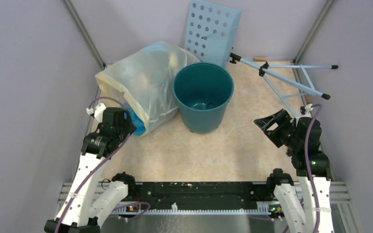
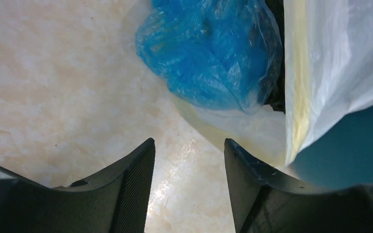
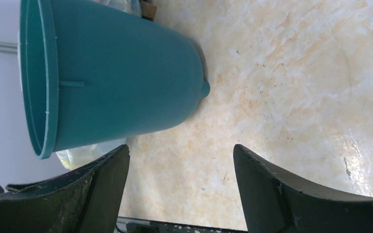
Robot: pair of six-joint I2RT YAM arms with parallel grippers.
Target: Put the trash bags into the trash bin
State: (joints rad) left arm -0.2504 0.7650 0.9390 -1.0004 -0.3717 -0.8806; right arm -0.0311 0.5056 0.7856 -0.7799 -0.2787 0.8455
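Note:
The dark-teal trash bin (image 1: 203, 95) stands upright mid-table; it also shows in the right wrist view (image 3: 111, 80). The crumpled light-blue trash bag (image 2: 209, 53) lies on the table at the mouth of a large whitish bag (image 1: 145, 82), mostly hidden under my left wrist in the top view (image 1: 137, 124). My left gripper (image 2: 188, 145) is open and empty, just short of the blue bag. My right gripper (image 1: 268, 127) is open and empty, to the right of the bin; its view shows the jaws (image 3: 180, 148) wide over bare table.
A pale-blue perforated panel (image 1: 211, 32) leans on the back wall behind the bin. A light-blue folding stand (image 1: 286, 80) lies at the back right. The large whitish bag with yellowish edges (image 2: 330, 73) lies against the bin's left side.

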